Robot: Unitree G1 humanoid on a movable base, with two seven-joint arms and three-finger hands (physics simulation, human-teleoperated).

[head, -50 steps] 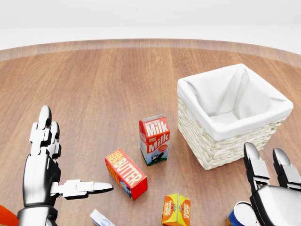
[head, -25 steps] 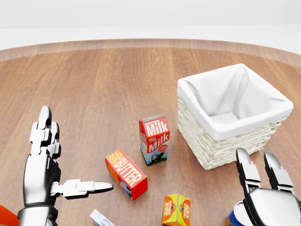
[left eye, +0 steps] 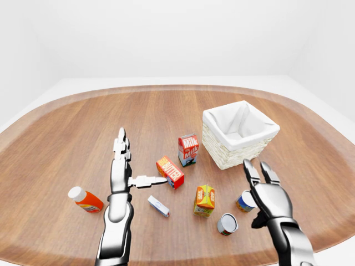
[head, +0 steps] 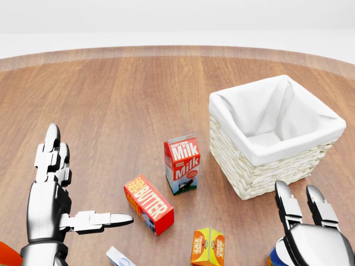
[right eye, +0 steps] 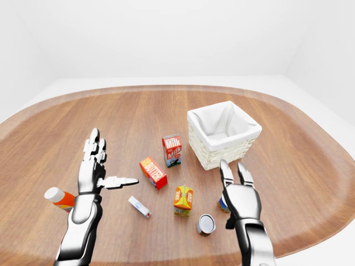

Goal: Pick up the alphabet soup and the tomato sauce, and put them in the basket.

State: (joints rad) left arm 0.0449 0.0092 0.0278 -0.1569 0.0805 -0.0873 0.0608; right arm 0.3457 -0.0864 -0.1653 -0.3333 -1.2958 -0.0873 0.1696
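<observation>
Wooden table (left eye: pixel 166 111): right hand (left eye: pixel 268 194), fingers spread and empty, hovers at lower right over the blue can (left eye: pixel 244 201); lower squarely, then close round it

Over the past second the robot's right hand (head: pixel 312 233) has slid toward seven o'clock in the head view, its two raised fingers (head: pixel 284 204) dropping lower in the picture and drifting left. The hand now covers more of the blue-labelled can (head: pixel 275 256) at the bottom edge, fingers still spread, at five o'clock from the wicker basket (head: pixel 260 176).
</observation>
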